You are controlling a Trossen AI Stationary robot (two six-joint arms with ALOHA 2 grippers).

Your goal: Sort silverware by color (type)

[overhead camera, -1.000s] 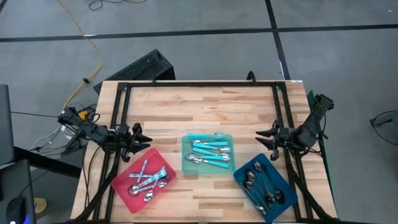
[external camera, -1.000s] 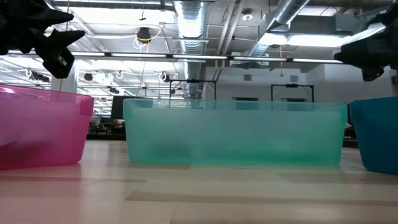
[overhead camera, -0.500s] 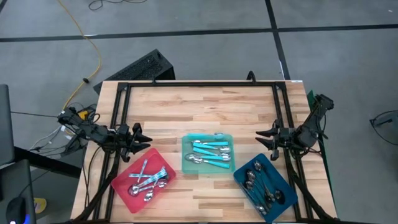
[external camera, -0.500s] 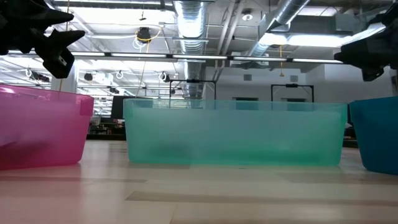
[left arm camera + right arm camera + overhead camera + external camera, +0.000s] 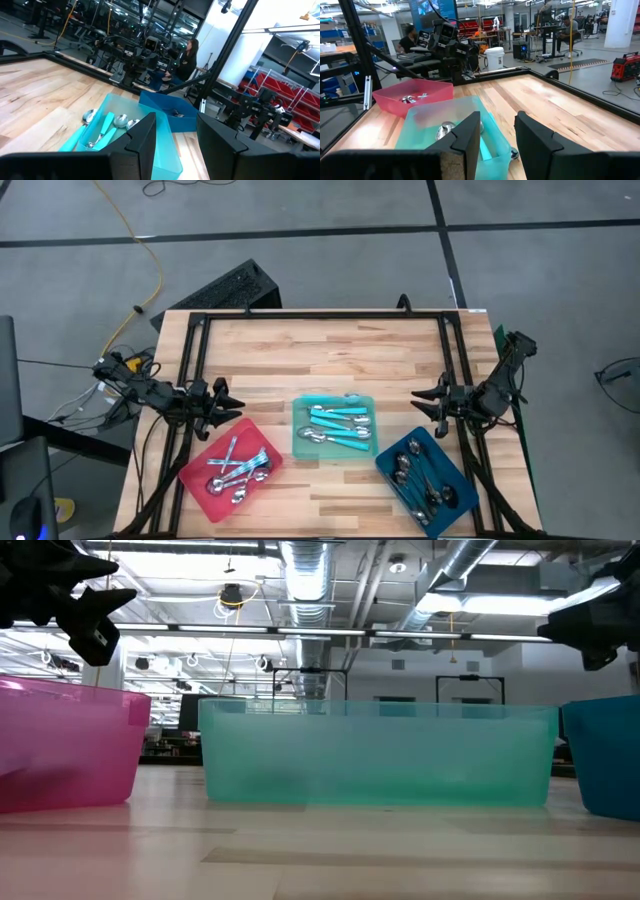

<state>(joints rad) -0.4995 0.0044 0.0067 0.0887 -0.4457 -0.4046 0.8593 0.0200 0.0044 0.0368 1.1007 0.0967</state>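
Both grippers (image 5: 222,406) (image 5: 432,404) part-open, empty, beside the trays (image 5: 333,453).

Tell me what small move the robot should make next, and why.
Probably just move one arm toward the teal-handled spoon outside the trays: the other small spoons all seem to lie in the red plastic tray, the teal plastic tray and the blue plastic tray, only that one on the wooden table, and the left gripper and right gripper hang open and empty at its sides.

We see a light wooden table (image 5: 320,355) carrying three trays along its near edge: red tray (image 5: 228,470), teal tray (image 5: 335,428), blue tray (image 5: 427,479), seemingly just apart from each other.
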